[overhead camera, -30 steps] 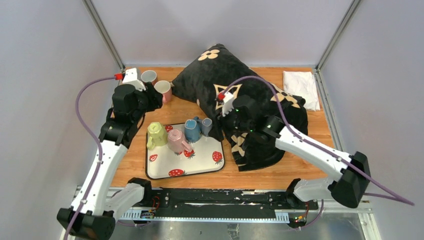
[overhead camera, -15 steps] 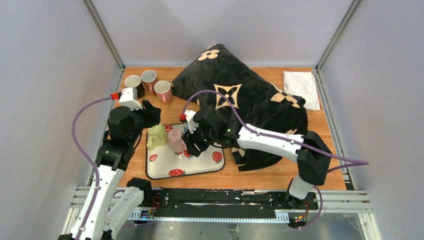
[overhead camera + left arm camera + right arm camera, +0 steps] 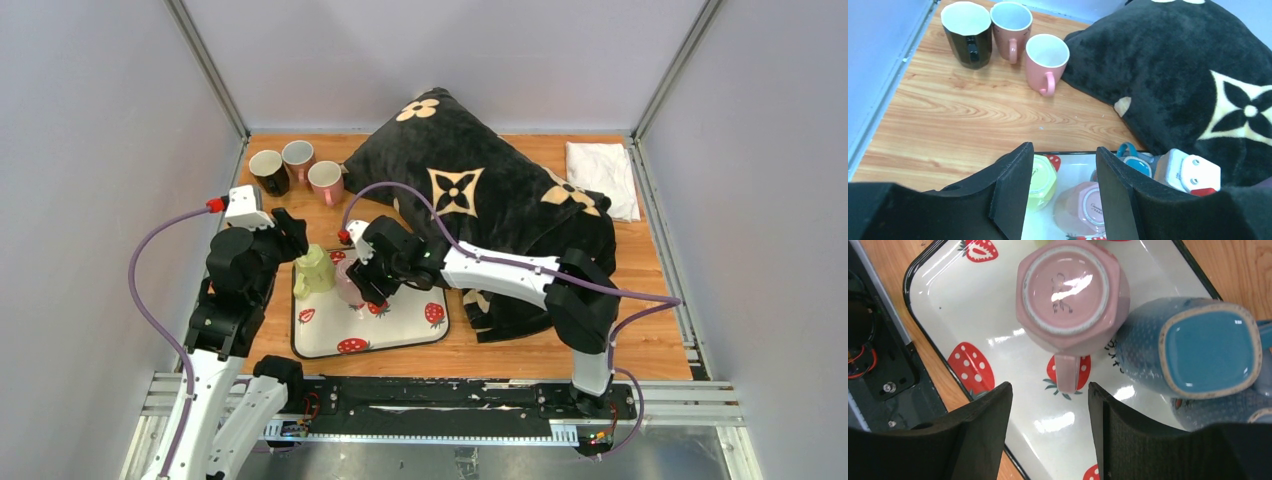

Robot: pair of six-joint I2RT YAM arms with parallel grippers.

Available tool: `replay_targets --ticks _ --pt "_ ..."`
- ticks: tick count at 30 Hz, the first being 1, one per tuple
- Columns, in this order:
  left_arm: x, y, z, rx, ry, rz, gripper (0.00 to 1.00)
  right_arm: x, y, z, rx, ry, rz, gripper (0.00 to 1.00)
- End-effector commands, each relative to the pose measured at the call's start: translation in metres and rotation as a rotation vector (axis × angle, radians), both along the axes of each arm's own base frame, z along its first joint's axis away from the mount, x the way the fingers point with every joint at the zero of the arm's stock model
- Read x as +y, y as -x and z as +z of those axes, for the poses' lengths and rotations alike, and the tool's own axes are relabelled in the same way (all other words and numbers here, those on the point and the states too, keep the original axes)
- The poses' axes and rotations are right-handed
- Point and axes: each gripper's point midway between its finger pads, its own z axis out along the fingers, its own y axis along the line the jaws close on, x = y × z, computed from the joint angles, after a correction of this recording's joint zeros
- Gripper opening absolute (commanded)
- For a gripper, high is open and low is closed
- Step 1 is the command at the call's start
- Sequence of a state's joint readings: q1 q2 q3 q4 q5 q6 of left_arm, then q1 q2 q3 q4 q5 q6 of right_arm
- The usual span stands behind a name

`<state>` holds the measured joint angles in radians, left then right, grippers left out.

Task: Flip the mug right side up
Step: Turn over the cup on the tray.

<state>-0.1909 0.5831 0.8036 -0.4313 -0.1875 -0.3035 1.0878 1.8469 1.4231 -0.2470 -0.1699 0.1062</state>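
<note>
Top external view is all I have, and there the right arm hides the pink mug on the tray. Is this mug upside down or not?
Observer: Upside down. The right wrist view shows the pink mug standing base up on the tray.
Operator: Where does its handle point?
Observer: The handle points toward the gap between the fingers of the right gripper, which is open and holds nothing.
Operator: And the left gripper?
Observer: The left gripper is open and empty too. Its wrist view shows the yellow-green mug below its fingers.
</note>
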Motion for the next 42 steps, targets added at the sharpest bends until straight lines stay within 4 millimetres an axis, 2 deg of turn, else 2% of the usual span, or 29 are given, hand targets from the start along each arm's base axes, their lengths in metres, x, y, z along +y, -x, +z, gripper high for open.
replay_targets --ticks 1,8,27,42 --pt "0.012 0.001 -0.001 -0.002 -0.043 0.050 0.56 0.012 -0.013 0.001 -0.058 0.019 0.018 0.62" --pt "0.015 0.000 0.000 -0.004 -0.051 0.064 0.57 0.013 -0.021 -0.012 -0.069 0.072 0.031 0.62" --pt "0.015 -0.005 -0.005 0.012 -0.053 0.072 0.58 0.017 -0.031 -0.021 -0.033 0.074 0.046 0.59" --pt "0.014 -0.006 -0.006 0.017 -0.054 0.070 0.58 0.019 -0.036 -0.030 -0.028 0.088 0.039 0.49"
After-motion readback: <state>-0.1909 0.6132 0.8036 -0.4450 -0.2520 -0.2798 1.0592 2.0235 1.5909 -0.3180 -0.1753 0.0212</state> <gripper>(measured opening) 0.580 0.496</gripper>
